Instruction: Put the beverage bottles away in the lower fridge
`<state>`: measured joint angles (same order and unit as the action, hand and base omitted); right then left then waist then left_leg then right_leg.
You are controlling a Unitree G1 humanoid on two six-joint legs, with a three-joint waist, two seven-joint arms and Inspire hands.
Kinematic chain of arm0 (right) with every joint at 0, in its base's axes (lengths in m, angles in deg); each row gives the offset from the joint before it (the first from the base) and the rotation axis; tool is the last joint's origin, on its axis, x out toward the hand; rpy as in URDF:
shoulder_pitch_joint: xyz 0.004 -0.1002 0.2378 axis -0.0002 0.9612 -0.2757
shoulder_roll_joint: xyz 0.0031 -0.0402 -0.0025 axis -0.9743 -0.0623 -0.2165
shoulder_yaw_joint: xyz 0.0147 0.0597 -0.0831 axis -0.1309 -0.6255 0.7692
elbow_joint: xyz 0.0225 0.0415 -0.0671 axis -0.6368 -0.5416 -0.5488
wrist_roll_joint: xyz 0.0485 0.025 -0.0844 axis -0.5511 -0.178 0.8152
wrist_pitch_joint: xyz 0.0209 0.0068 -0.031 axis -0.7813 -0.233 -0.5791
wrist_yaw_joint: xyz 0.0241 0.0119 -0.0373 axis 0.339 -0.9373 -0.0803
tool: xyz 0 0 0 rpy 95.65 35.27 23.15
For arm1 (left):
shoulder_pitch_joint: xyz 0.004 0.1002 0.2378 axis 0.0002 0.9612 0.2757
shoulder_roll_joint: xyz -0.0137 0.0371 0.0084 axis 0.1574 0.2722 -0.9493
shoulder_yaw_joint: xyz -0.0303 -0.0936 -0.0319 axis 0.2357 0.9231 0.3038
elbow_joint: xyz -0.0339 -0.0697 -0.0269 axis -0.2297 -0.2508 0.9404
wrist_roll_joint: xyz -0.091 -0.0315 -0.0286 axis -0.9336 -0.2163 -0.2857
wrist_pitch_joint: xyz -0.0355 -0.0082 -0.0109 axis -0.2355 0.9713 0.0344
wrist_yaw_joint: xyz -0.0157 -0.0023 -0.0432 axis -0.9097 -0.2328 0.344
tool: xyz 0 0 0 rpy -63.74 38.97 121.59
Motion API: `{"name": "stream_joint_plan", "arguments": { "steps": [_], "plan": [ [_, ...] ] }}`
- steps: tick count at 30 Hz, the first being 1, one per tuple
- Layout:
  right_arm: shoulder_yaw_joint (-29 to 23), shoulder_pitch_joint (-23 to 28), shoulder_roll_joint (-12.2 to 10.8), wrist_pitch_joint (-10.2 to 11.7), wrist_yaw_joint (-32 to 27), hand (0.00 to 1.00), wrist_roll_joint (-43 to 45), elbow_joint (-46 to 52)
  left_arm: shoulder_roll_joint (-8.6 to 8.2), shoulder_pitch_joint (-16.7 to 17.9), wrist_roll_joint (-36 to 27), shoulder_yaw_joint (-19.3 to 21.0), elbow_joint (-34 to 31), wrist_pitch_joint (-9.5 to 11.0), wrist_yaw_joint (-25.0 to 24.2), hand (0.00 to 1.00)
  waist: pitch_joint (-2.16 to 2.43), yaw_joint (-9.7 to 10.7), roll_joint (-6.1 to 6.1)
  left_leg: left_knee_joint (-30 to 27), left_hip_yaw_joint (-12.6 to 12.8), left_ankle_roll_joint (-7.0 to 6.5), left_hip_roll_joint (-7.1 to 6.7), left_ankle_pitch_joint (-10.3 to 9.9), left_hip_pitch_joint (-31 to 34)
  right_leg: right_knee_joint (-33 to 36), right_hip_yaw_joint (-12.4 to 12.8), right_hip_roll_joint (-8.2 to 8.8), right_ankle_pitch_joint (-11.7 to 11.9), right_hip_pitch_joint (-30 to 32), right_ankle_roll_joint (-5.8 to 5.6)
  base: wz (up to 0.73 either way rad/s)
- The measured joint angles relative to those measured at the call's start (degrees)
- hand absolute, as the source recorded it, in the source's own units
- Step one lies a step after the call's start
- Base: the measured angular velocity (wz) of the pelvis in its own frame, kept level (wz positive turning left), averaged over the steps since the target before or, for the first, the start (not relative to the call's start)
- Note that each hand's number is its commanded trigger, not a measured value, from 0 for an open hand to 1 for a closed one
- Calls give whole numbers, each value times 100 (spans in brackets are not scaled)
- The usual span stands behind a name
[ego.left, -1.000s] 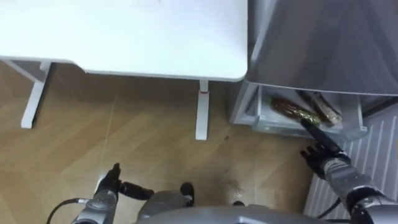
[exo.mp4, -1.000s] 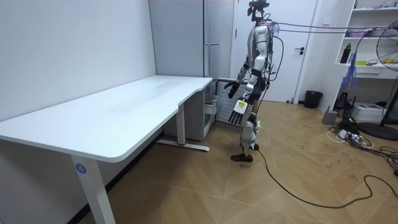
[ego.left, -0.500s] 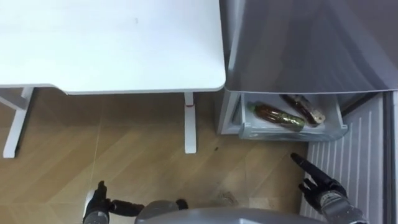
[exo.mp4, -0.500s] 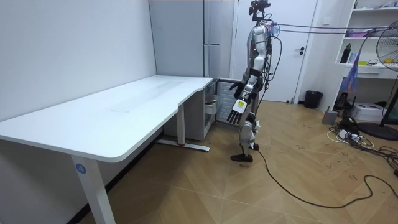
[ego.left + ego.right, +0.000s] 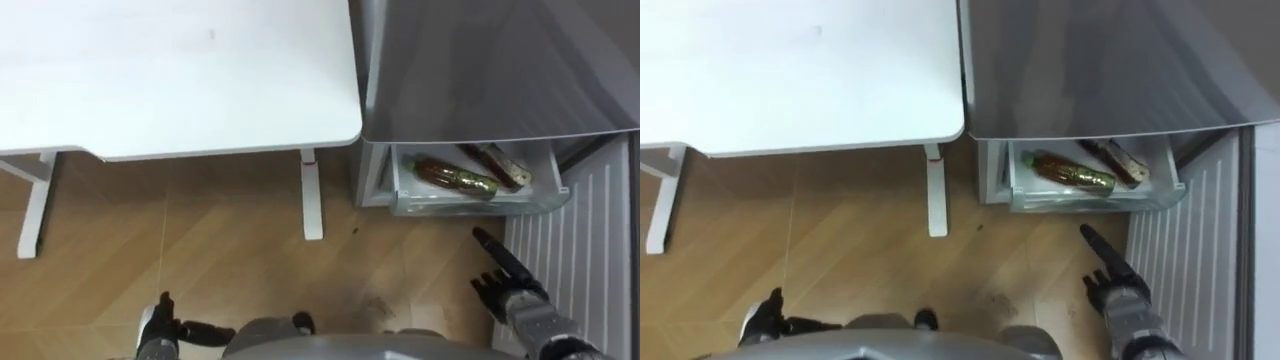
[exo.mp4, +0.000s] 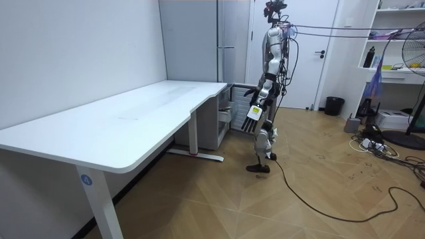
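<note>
Two drink bottles lie in the open lower fridge drawer (image 5: 470,206): a brown one with a green label (image 5: 455,178) and a darker one (image 5: 497,166) behind it. My right hand (image 5: 505,280) hovers over the floor just in front of the drawer, apart from it. Its fingers are straight and point towards the drawer, and it holds nothing. My left hand (image 5: 155,325) hangs low at my left side, and in the room view the left hand (image 6: 254,114) has straight, spread fingers. I stand facing the grey fridge (image 5: 480,60).
A white table (image 5: 180,70) stands left of the fridge, with its leg (image 5: 312,195) close to the drawer. The open fridge door's ribbed white inside (image 5: 590,250) is on my right. In the room view, wooden floor lies behind me.
My right hand has drawn back from the drawer's front edge and lowered. My view has shifted, so the table and fridge sit differently in it. The bottles have not moved.
</note>
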<state>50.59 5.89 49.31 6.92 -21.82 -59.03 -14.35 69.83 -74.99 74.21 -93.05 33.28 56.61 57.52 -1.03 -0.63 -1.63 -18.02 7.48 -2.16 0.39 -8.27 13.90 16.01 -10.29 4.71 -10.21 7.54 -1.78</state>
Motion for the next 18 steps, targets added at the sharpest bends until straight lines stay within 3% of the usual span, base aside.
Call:
{"name": "stream_joint_plan", "arguments": {
  "steps": [4, 8, 14, 18],
  "plan": [
    [-532, -602, -25, -9, 54, 0, -298, -486, -38, -408, -21, 49, 292, 26, -87, 0, -61, -125, -34, -827, -81, -69, 62, -180, 988, 829, 1, 42, -256, 958, 15, 7],
    [-587, -782, 21, -29, 39, 0, -705, -517, 36, -454, -41, -74, 383, 18, -73, 0, -97, -261, 30, -1478, -133, -79, 71, -350, 1737, 1697, 81, 129, -599, 1816, 5, 2],
    [-589, -1201, 386, -20, 38, 0, -1060, -504, 173, -505, -17, -72, 338, -138, 101, 0, -112, -453, 123, -2391, -178, -111, 64, -421, 2956, 2913, 95, 308, -932, 3120, 65, 8],
    [-586, -1434, 812, -21, 94, 0, -1145, -473, 294, -411, -53, -84, 149, -188, 171, 0, -105, -528, 181, -3025, -257, -109, 39, -521, 3639, 3650, 95, 410, -1142, 3787, 112, 12]
  ]
}}
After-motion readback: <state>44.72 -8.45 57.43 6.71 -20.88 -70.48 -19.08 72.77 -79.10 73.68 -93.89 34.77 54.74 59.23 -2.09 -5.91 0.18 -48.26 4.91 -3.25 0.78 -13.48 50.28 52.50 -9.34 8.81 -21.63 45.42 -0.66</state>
